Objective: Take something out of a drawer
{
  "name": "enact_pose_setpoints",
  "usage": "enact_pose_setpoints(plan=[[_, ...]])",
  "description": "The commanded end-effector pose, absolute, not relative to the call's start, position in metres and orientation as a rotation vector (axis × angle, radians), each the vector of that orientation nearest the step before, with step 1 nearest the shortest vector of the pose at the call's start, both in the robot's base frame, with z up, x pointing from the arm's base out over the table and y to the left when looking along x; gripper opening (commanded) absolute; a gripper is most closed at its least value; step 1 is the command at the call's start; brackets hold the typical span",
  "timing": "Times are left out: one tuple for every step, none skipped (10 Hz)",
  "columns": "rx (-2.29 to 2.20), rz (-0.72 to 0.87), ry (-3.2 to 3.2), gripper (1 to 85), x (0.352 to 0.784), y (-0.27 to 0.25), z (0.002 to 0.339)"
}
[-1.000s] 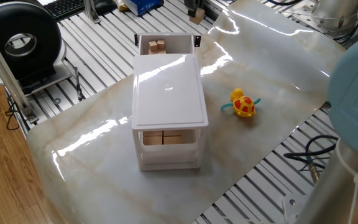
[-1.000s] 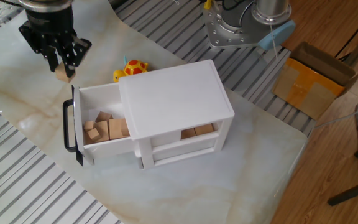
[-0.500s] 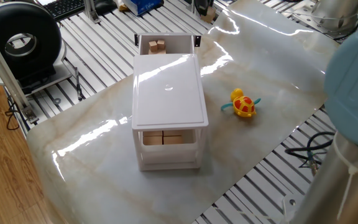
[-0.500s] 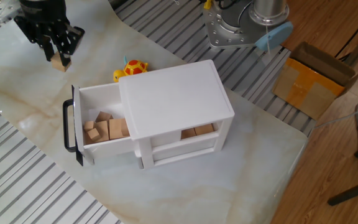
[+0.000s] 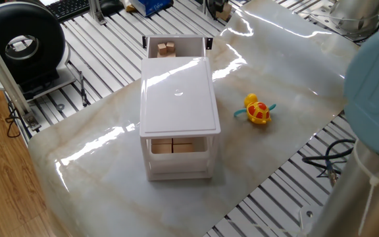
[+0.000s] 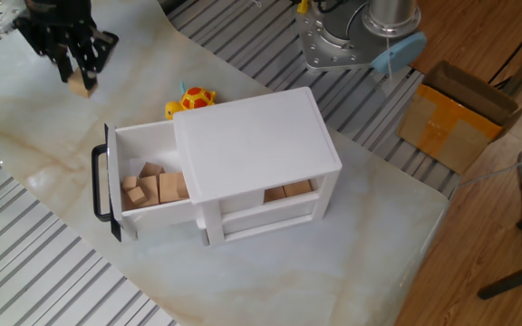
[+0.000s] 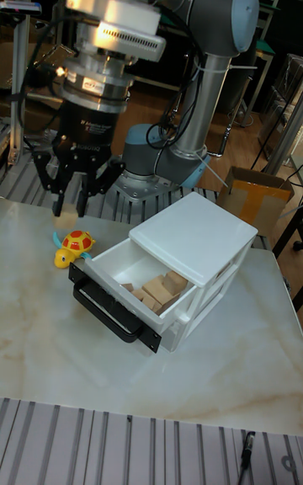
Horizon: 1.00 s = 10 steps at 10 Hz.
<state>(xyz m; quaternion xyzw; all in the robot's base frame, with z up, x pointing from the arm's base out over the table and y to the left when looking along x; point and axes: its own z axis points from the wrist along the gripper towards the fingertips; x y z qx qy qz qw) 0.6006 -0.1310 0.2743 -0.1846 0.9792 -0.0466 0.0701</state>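
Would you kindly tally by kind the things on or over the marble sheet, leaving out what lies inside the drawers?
Cabinet: 1
Toy: 1
Cube, held in the gripper: 1
Total: 3

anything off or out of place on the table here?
Nothing looks damaged or spilled. The top drawer stands pulled open with wooden cubes lying jumbled inside, as the task would leave it. The gripper holds one cube near the table's far corner, clear of the cabinet. The toy turtle lies beside the cabinet.
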Motion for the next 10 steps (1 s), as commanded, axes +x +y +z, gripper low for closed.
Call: enact_pose_setpoints(plan=[[-0.554, -0.125, 2.949, 1.0, 0.595, -0.129, 0.286], [-0.593, -0.082, 2.925, 1.0, 0.603, -0.136, 0.274], [-0.616, -0.064, 2.903, 1.0, 0.610, -0.145, 0.263], [-0.633, -0.056, 2.879, 1.0, 0.617, -0.152, 0.252], [-0.640, -0.037, 2.860, 1.0, 0.622, -0.155, 0.241], [-0.646, -0.031, 2.852, 1.0, 0.625, -0.158, 0.233], [-0.649, -0.032, 2.845, 1.0, 0.627, -0.158, 0.232], [-0.577, -0.018, 2.889, 1.0, 0.620, -0.158, 0.230], [-0.510, -0.077, 2.986, 1.0, 0.600, -0.173, 0.227], [-0.487, -0.145, 3.020, 1.0, 0.594, -0.186, 0.227]])
